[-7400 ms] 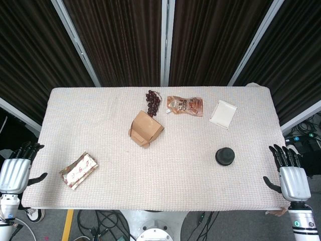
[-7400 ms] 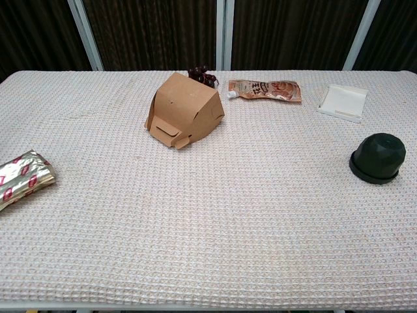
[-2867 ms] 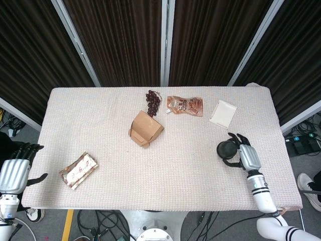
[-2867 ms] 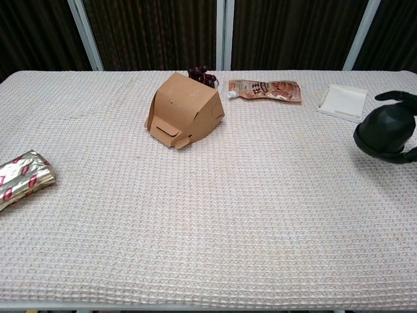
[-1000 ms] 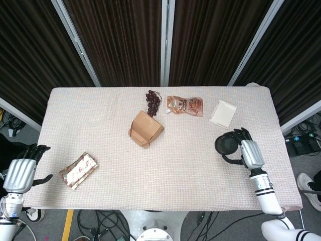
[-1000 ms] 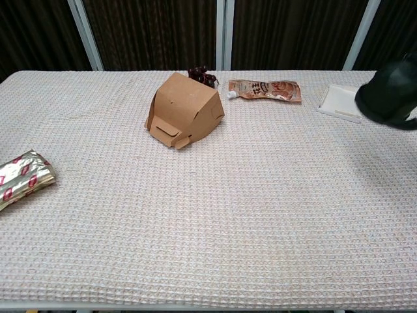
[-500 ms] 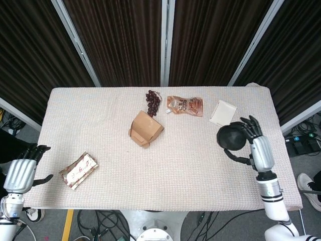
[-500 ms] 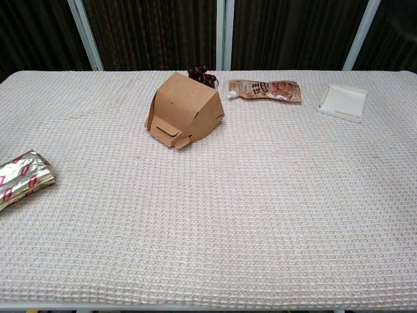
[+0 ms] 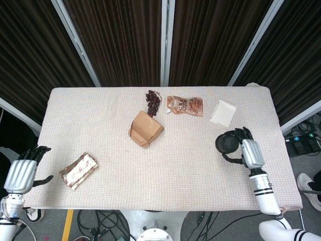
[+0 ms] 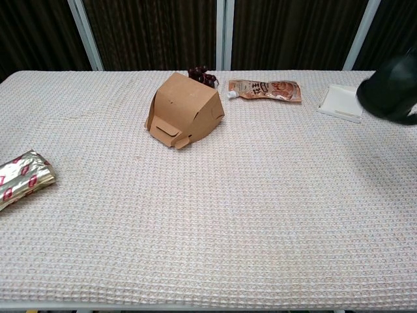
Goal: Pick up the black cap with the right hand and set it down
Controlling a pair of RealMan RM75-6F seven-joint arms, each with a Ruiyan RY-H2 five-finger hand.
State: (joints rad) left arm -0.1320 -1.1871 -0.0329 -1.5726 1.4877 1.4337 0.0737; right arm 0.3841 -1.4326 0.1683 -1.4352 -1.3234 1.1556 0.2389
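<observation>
At the table's three o'clock, the right hand [image 9: 249, 152] grips the black cap [image 9: 226, 143] around its rim; it's probably light, stiff and smooth.

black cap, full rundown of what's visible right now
The black cap is a round, dark, matte piece, plastic by the look. The right hand holds it, fingers curled around its side, over the right part of the table, just below the white tray. In the chest view it sits at the right frame edge, clear of the cloth, so apparently lifted. Its underside is not visible.
</observation>
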